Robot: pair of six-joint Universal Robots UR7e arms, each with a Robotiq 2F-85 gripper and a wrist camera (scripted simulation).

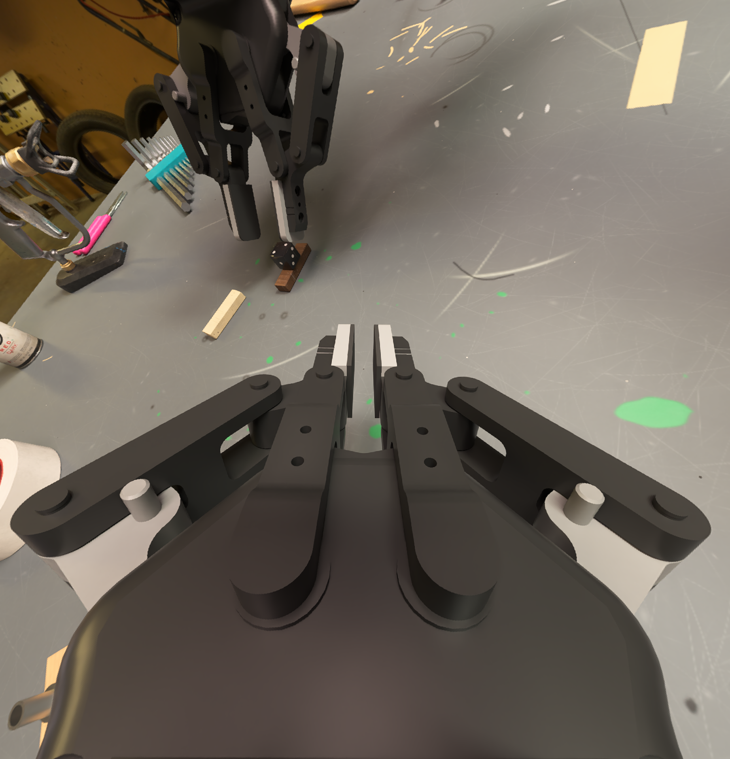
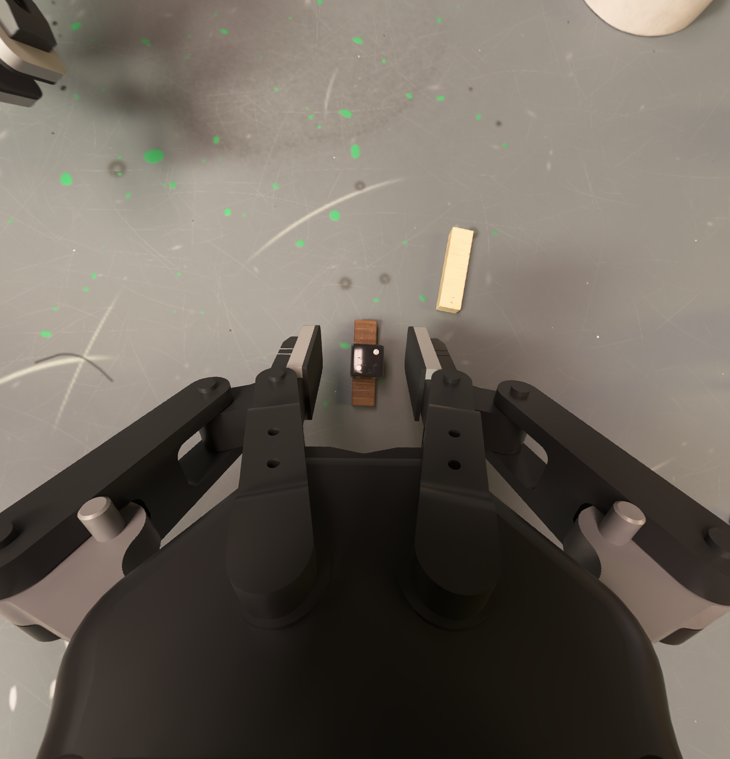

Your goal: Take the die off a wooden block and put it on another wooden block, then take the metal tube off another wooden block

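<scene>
A black die with white dots sits on a dark brown wooden block; both also show in the left wrist view, die and block. My right gripper is open and hovers just above the die, one finger to each side; it also shows in the left wrist view. A pale wooden block lies bare nearby. My left gripper is shut and empty, above the table. A metal tube lies on a light wooden block at the lower left.
A white tape roll, a spray can, a pink-handled tool, a black block with a clamp and a teal bit holder line the table's left edge. A pale tape strip lies far right.
</scene>
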